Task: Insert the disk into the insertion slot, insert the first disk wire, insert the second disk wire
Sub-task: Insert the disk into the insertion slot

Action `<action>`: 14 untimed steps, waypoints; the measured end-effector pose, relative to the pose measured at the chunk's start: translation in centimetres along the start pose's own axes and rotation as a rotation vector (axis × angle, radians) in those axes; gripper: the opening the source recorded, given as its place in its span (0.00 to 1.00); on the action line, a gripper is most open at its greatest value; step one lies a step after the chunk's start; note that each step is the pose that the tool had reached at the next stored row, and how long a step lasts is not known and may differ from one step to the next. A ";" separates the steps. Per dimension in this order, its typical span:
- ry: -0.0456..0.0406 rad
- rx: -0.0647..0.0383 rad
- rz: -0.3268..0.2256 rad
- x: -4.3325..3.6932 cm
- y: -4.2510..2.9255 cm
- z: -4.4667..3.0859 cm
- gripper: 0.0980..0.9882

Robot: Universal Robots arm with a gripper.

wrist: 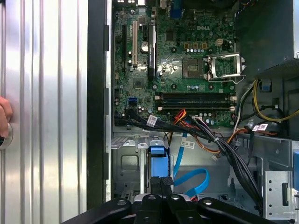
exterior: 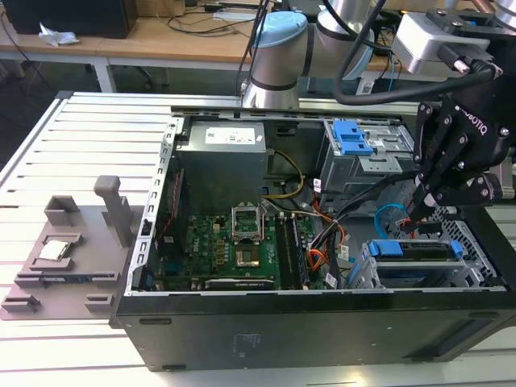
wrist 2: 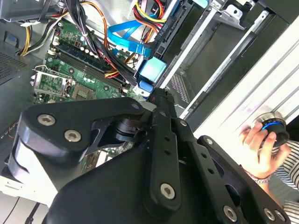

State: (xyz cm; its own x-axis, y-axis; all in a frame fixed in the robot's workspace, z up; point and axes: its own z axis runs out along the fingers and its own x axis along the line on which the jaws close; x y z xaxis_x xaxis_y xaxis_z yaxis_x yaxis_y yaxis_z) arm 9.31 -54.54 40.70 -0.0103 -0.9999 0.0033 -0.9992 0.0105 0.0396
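The disk (exterior: pixel 385 248), in its blue carrier, lies inside the insertion slot (exterior: pixel 367 276), the silver cage at the case's front on the exterior view's right. My gripper (exterior: pixel 418 208) hangs just above it with its fingers shut and nothing visible between them. In both wrist views the fingertips (wrist: pixel 161 185) stand over the carrier's blue end tab (wrist: pixel 157 161) (wrist 2: pixel 152 72). The second disk wire (exterior: pixel 389 216) (wrist: pixel 192 179) curls in a light-blue loop beside the cage. The first disk wire (exterior: pixel 321 256) (wrist: pixel 210 140), orange, red and black, runs from the motherboard side toward the cage.
The open case holds a motherboard (exterior: pixel 242 242), a power supply (exterior: pixel 222 161) and a grey bay with a blue latch (exterior: pixel 355 137). A grey fixture (exterior: pixel 64 250) lies on the slatted table at the exterior view's left. A person's hand (wrist 2: pixel 257 140) rests on a knob beside the case.
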 end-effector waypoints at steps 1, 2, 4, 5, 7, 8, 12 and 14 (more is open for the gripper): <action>-0.0001 0.000 0.000 0.00 -0.03 0.00 0.01; -0.0004 0.000 0.000 -0.02 -0.22 0.01 0.01; -0.0001 0.000 0.000 -0.07 -0.75 -0.02 0.01; 0.0000 -0.001 0.000 -0.10 -1.07 -0.04 0.01; 0.0001 -0.001 0.000 -0.17 -1.79 -0.07 0.01; 0.0001 -0.002 0.000 -0.19 -1.94 -0.08 0.01; 0.0000 -0.002 0.000 -0.19 -2.04 0.22 0.01; 0.0001 -0.003 0.000 -0.19 -2.06 0.57 0.01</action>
State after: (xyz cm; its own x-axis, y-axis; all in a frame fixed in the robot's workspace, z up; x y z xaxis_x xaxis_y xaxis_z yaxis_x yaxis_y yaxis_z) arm 11.35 -54.37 40.04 -0.0100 -0.9999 0.0034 -0.9991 0.0102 0.0421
